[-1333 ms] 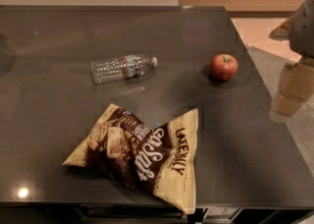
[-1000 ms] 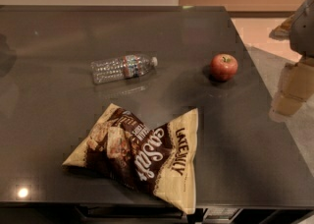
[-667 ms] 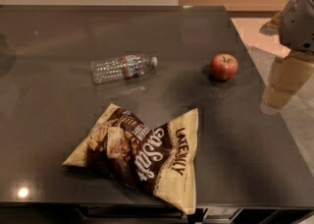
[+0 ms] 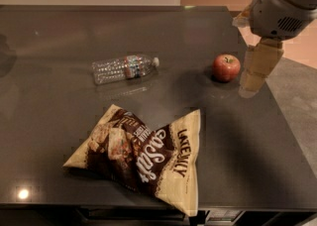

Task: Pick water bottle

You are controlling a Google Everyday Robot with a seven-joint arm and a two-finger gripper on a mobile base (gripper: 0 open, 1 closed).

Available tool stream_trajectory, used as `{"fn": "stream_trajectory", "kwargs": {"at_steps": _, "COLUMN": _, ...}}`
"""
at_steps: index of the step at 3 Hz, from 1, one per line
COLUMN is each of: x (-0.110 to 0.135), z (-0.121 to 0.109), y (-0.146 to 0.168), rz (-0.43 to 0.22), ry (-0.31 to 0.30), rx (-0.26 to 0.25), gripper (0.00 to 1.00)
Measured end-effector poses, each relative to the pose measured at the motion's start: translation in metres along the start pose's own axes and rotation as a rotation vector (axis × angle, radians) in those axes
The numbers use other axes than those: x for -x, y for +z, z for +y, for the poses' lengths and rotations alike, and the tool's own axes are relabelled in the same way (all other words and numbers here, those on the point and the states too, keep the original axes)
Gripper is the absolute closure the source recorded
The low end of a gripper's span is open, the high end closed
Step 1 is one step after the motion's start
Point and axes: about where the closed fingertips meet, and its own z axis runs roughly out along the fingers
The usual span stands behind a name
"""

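The water bottle [image 4: 124, 68] is a small clear ribbed bottle with a white cap and a coloured label band. It lies on its side on the dark table [image 4: 59, 31], cap pointing right, left of centre. My gripper [image 4: 256, 70] hangs at the right side of the table, just right of a red apple [image 4: 226, 67], far to the right of the bottle. The arm's grey body is above it at the top right.
A large brown and cream snack bag [image 4: 141, 156] lies flat near the table's front edge. The apple sits between the bottle and the gripper. The table's right edge [image 4: 285, 121] borders a grey and tan floor.
The arm and gripper have moved left, from beyond the table's right edge to just beside the apple. The bottle, apple and bag have not moved.
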Motion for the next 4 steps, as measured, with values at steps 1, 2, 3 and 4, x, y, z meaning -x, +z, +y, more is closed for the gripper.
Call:
{"fn": "stream_trajectory", "kwargs": {"at_steps": 1, "x": 0.028, "z": -0.024, "y": 0.017, "rz": -0.022, "ry": -0.065, "rx": 0.019, "gripper": 0.0}}
{"fn": "stream_trajectory", "kwargs": {"at_steps": 2, "x": 0.062, "z": -0.049, "y": 0.04, "rz": -0.042, "ry": -0.131, "rx": 0.046, "gripper": 0.0}}
{"fn": "stream_trajectory", "kwargs": {"at_steps": 3, "x": 0.097, "z": -0.073, "y": 0.071, "rz": -0.062, "ry": -0.173, "rx": 0.087, "gripper": 0.0}}
{"fn": "stream_trajectory", "kwargs": {"at_steps": 4, "x": 0.125, "z": -0.09, "y": 0.1, "rz": -0.076, "ry": -0.196, "rx": 0.121, "gripper": 0.0}}
